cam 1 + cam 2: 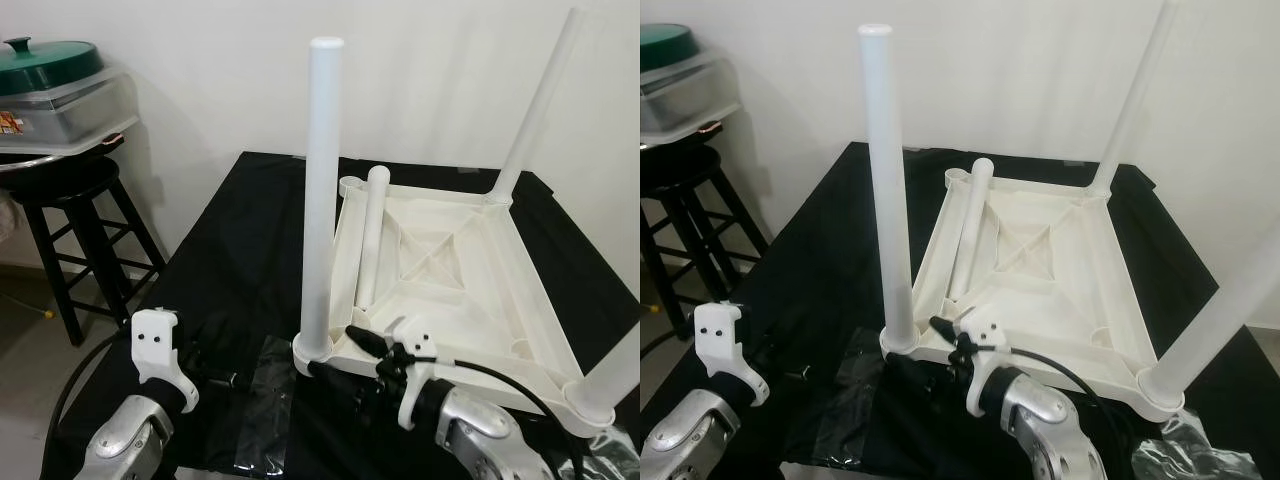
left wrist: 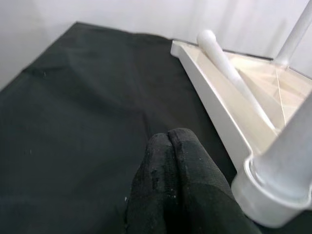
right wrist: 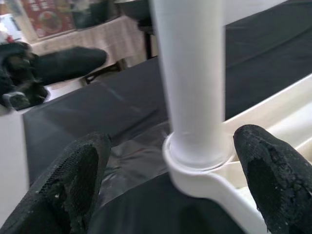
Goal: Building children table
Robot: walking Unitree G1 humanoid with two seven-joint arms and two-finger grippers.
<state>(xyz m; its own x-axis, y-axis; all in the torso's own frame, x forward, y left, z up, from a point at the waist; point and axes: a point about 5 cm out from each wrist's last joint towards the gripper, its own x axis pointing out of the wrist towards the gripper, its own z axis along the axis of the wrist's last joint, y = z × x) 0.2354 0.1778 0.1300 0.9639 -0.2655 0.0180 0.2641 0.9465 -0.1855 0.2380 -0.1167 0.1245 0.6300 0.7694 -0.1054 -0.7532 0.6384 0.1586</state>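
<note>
Here the inverted white tabletop (image 1: 450, 270) lies underside up on the black-draped bench (image 1: 230, 260), toward its right half, with three legs standing in corner sockets and a fourth, loose leg (image 1: 370, 235) lying aslant inside the tray, its upper end resting near the empty socket (image 1: 352, 184) at the far-left corner of the tabletop. The right end effector (image 3: 170, 180), fingers spread wide, brackets the base of the near-left leg (image 1: 322, 200) at its socket without visibly touching it; the left end effector (image 2: 178, 185), fingers pressed together and holding nothing, hovers over the cloth just beside that same corner, nearer the bench's front-left edge. The step in hand appears to be seating or checking this near leg. To do it well, the fingers should close low on the leg, close to the socket collar, and press straight along the leg's axis, since sideways force might tip the light tabletop. The loose leg remains to be fitted.
</note>
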